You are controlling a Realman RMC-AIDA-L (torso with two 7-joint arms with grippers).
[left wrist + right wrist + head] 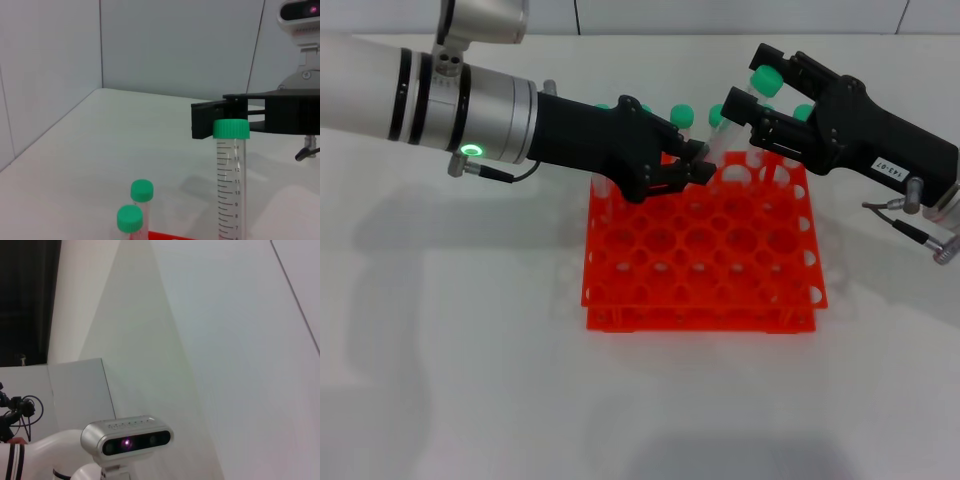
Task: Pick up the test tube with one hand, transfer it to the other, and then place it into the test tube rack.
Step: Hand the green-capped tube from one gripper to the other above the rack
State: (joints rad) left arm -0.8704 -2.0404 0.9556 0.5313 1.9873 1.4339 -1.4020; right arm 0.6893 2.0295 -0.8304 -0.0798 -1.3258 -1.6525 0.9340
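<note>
Over the far row of the orange-red test tube rack (pixel 700 250), the left gripper (pixel 692 165) pinches the test tube (pixel 718 140) low on its body. The labelled right gripper (pixel 740 118) stands open at the green cap (pixel 231 128). An early release, I judge, drops it.

My head cam looks forward and down on the test tube rack (pixel 700 245), mid-range. Left wrist cam sits low and close, facing level past the test tube (pixel 231 175) at 5 o'clock; head cam shares that tube. Right wrist cam points up at the left wrist camera.
</note>
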